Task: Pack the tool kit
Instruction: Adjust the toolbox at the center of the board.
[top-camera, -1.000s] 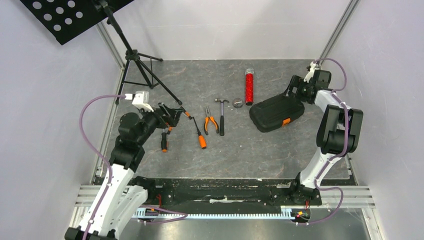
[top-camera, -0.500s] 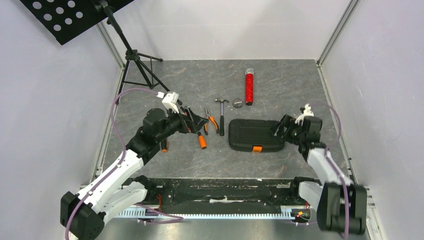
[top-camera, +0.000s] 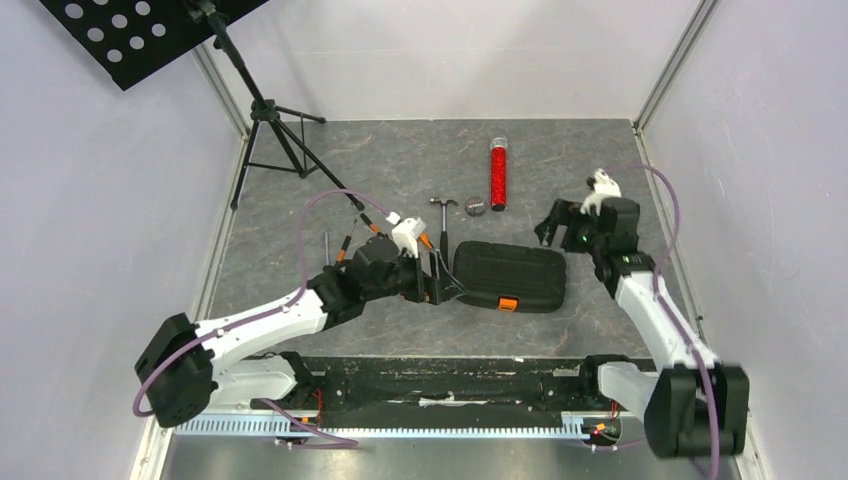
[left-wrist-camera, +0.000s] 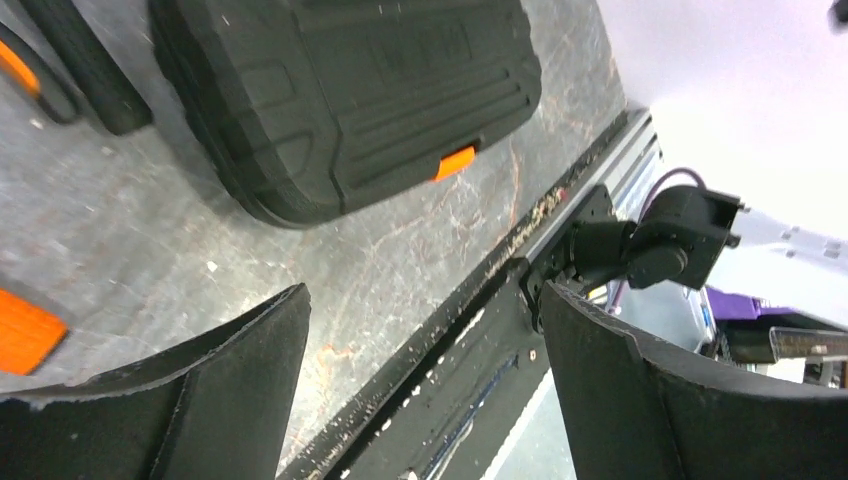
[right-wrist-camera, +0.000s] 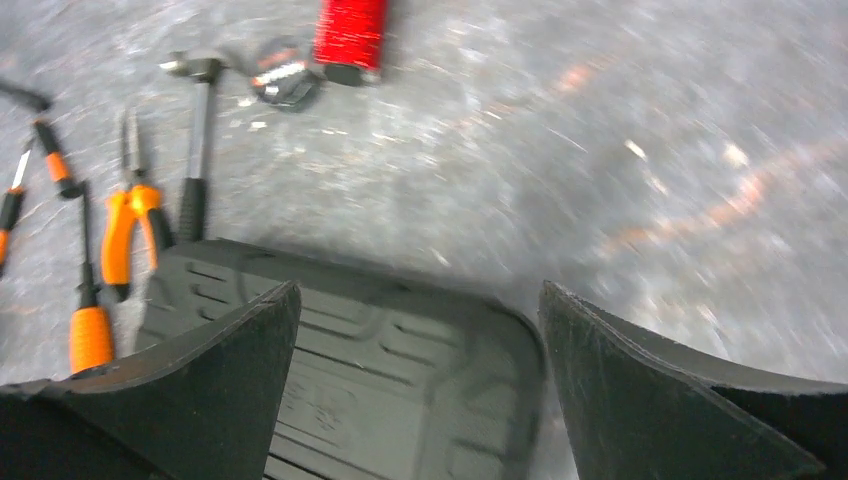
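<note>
The tool kit's black ribbed case (top-camera: 510, 274) lies shut near the table's middle, its orange latch (top-camera: 508, 303) facing the near edge. My left gripper (top-camera: 443, 286) is open at the case's left end, beside it and holding nothing. From the left wrist, the case (left-wrist-camera: 350, 90) and latch (left-wrist-camera: 455, 162) lie beyond the open left gripper (left-wrist-camera: 422, 300). My right gripper (top-camera: 556, 224) hangs open above the case's far right corner; its view shows the case (right-wrist-camera: 380, 370) under the right gripper (right-wrist-camera: 420, 292). Hammer (right-wrist-camera: 195, 150), pliers (right-wrist-camera: 130, 225) and screwdrivers (right-wrist-camera: 90, 310) lie left of the case.
A red tube (top-camera: 497, 174) and a small round cap (top-camera: 475, 208) lie behind the case. A black tripod stand (top-camera: 275, 130) occupies the back left corner. Two thin screwdrivers (top-camera: 340, 247) lie behind my left arm. The black base rail (top-camera: 450, 375) runs along the near edge.
The case has moved from right of centre to the middle. My right gripper has pulled back. The left arm swung right over the tools to the case's left end.
</note>
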